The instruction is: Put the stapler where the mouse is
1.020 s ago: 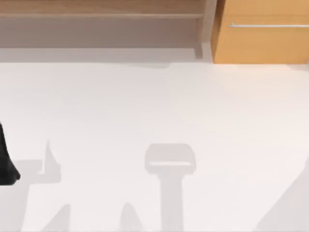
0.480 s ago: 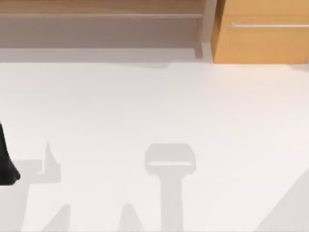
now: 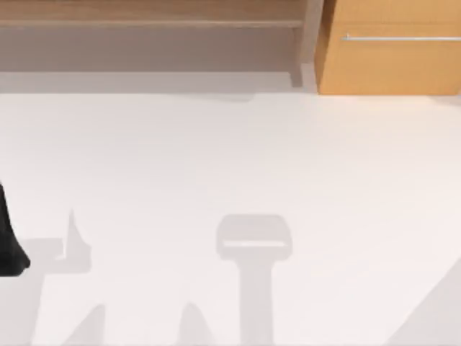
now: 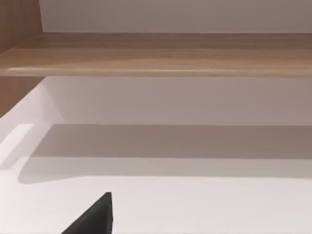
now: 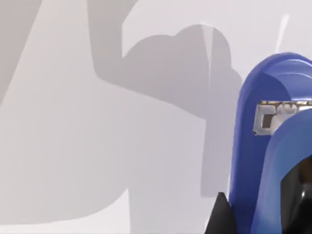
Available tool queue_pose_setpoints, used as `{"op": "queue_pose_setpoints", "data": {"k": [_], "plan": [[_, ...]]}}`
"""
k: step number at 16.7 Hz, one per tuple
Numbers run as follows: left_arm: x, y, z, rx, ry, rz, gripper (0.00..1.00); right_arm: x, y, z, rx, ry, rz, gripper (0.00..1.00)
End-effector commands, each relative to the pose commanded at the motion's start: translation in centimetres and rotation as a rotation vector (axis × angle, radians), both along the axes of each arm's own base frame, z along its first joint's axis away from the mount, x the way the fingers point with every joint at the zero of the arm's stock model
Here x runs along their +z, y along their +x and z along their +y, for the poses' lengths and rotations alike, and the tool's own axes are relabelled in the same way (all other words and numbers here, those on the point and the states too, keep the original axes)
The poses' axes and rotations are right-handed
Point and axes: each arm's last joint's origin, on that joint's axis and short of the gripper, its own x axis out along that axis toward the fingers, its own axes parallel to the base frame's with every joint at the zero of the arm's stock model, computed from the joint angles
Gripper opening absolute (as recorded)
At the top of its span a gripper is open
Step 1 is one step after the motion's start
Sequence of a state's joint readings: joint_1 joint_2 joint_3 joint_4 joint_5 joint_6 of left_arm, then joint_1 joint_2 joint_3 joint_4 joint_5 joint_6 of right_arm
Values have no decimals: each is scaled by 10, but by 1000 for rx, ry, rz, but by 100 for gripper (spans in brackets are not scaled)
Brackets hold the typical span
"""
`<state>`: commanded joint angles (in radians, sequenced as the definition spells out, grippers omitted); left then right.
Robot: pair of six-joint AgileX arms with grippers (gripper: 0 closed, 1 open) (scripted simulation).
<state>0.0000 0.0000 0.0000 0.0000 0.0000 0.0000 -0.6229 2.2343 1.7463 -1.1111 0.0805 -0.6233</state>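
Observation:
The bright-blue stapler (image 5: 253,161) looms very close in the right wrist view, with a metal slot on its face and a black rounded piece at its edge. It stands over the white table (image 5: 73,146). A black part of my right gripper (image 5: 222,217) shows right beside the stapler; whether it holds the stapler cannot be told. My left arm (image 3: 9,241) is a dark shape at the table's left edge in the top view, and a black tip of my left gripper (image 4: 95,219) shows over the table. The mouse is out of view.
A wooden shelf (image 3: 151,21) runs along the back of the table, with an orange-brown cabinet (image 3: 389,58) and its metal handle at the back right. The left wrist view looks at the same shelf (image 4: 156,53). Grey arm shadows lie along the table's front.
The grey shadow at the table's front right corner has drawn back slightly toward the corner. The left arm has not moved.

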Motion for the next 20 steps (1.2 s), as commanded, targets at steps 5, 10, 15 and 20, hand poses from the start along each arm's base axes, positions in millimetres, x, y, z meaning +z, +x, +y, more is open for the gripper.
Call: {"op": "queue_pose_setpoints", "data": {"k": [5,10,15,20], "plan": [[0,0,0,0,0,0,100,2,-2,0,-3,-19,7,0],[0,0,0,0,0,0,100,4,3,1,-4,-13,-60,0],[0,0,0,0,0,0,100,-14,6,3,-3,34,-70,0],[0,0,0,0,0,0,100,-14,6,3,-3,34,-70,8]]}}
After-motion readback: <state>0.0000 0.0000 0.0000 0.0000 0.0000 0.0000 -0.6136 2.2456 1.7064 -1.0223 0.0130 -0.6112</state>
